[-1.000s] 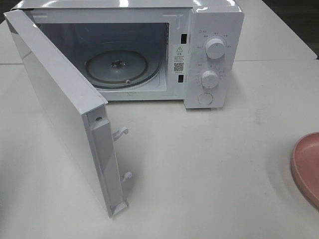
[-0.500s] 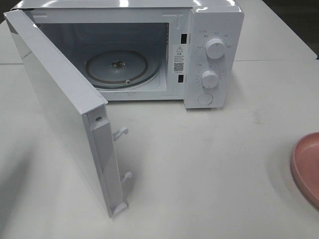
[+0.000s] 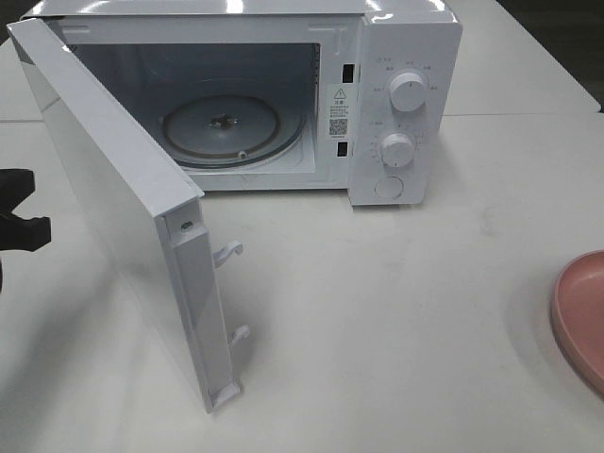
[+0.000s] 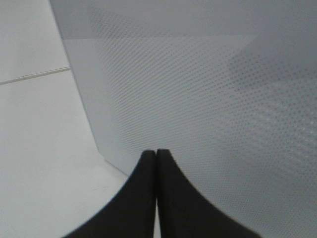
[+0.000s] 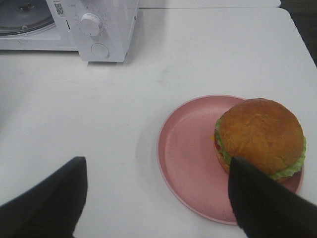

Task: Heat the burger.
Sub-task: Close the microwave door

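Two arms: left fingers [image 4: 148, 168] pressed together beside microwave door [image 3: 113, 198]; right fingers [image 5: 257, 198] spread above burger [image 5: 260, 136] on pink plate [image 5: 188, 163].

Matte black hand [image 4: 157, 151], tapered curved fingers [image 5: 262, 203]

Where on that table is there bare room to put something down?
Bare table lies between the microwave, its open door and the pink plate. The turntable is bare too. The burger crowds the plate's far side.

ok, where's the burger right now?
The burger sits on the pink plate on the table's right side, right of the microwave; only the right wrist view shows it.
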`<state>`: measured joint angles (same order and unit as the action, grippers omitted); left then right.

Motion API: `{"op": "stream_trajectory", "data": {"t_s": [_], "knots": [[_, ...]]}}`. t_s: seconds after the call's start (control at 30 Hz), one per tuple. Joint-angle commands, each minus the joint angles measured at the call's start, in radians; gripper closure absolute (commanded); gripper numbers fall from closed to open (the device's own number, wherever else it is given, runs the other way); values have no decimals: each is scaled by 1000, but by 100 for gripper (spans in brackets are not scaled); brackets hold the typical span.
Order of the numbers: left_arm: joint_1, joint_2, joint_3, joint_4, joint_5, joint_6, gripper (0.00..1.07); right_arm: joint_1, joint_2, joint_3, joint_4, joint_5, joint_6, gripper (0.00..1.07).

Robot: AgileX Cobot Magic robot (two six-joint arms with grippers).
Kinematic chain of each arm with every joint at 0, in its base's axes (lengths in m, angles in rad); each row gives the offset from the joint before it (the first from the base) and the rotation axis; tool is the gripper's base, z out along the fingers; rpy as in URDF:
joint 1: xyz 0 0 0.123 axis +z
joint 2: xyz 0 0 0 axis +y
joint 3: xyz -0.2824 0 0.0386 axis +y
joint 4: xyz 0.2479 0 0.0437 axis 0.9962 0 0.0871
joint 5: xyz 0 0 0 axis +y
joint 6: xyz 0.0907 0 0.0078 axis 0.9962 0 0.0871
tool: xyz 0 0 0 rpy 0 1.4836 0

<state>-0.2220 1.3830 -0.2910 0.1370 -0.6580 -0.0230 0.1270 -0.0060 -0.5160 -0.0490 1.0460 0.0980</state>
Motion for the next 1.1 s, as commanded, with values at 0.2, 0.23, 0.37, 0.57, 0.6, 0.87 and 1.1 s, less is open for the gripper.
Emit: {"op": "stream_trajectory", "data": {"t_s": [0.2,0.23,0.37,0.57,0.6,0.87,1.1], "knots": [[-80,107,-77,27,-69,-27,107,-5,-26,3,-2,-9,-15,32],[-80,107,-77,27,-69,-27,107,-5,-26,3,-2,-9,-15,32],[-121,145,-119,27,-77,-27,107,-5,-26,3,-2,-9,-15,32],[-188,210,-193,23,-77,-27,107,-5,-26,3,-2,-9,-15,32],[-196,220,-205,18,-77,-27,107,-5,-26,3,-2,-9,-15,32],[-263,300,-307,-57,-74,-26,107,-5,-26,3,-2,-9,-15,32],[-313,369,-402,-73,-69,-26,107,-5,-26,3,-2,-9,-15,32]]}}
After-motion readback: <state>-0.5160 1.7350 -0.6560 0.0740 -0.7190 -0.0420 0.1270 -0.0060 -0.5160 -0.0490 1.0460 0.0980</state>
